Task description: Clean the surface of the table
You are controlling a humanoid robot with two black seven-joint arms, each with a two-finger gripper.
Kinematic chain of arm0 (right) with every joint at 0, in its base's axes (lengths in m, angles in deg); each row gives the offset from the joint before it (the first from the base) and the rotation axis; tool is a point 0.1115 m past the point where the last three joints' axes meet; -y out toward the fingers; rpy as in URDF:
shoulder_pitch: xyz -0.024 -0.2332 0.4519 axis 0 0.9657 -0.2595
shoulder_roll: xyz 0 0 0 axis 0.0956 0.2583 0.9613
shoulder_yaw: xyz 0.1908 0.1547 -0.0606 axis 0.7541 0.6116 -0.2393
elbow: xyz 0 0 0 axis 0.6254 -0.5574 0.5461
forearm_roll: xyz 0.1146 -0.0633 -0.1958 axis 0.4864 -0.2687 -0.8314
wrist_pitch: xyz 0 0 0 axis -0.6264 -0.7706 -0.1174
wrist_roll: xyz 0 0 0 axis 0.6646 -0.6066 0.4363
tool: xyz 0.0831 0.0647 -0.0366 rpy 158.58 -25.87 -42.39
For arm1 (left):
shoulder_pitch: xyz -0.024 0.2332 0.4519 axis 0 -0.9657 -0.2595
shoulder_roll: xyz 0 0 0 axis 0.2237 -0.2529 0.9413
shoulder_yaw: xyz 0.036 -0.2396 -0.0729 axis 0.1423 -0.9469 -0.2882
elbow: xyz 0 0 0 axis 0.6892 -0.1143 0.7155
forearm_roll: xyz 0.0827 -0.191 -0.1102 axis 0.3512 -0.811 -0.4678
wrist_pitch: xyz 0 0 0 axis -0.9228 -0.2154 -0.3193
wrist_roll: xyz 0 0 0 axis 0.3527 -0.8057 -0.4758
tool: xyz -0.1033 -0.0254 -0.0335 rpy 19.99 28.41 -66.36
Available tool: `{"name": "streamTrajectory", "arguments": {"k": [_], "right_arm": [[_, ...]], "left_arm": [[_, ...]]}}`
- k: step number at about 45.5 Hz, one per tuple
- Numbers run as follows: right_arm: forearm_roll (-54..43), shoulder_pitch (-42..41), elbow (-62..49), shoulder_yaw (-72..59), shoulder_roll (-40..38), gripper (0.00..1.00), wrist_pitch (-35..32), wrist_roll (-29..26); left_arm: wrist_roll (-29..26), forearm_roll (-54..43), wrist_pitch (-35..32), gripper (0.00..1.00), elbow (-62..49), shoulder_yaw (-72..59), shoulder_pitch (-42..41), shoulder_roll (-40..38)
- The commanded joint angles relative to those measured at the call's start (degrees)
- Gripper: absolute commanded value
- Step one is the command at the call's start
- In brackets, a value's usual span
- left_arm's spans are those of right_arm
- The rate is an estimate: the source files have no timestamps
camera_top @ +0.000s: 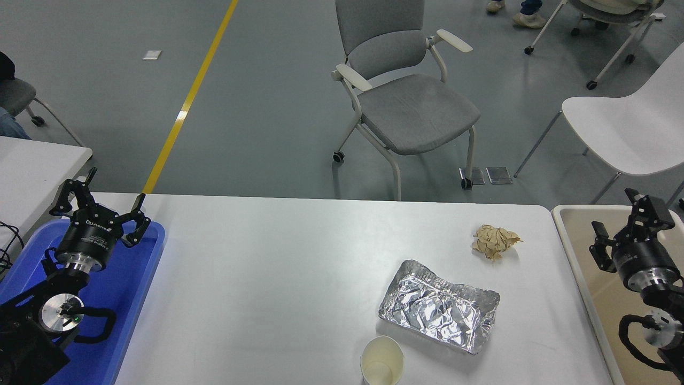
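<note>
The white table surface (278,278) fills the lower middle of the head view. On it lie a crumpled brown paper ball (495,240), a crinkled foil tray (441,306) and an empty paper cup (381,361) at the front edge. My right gripper (625,219) is open and empty at the right edge, over the beige bin (588,278), well right of the paper ball. My left gripper (104,198) is open and empty, parked at the lower left over the blue bin (133,289).
A grey armchair (406,101) and a white chair (630,133) stand beyond the table's far edge. A smaller white table (37,166) is at the left edge. A person's feet (526,16) show at the top right.
</note>
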Motion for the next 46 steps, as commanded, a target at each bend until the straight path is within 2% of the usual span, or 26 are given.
{"name": "streamTrajectory", "arguments": {"k": [1, 46], "right_arm": [[0.00, -0.02, 0.00, 0.00, 0.19, 0.99, 0.03, -0.01], [-0.09, -1.69, -0.09, 0.09, -0.25, 0.99, -0.41, 0.16]], "left_arm": [[0.00, 0.06, 0.00, 1.00, 0.00, -0.05, 0.00, -0.10], [0.00, 0.06, 0.00, 1.00, 0.00, 0.04, 0.00, -0.01]]}}
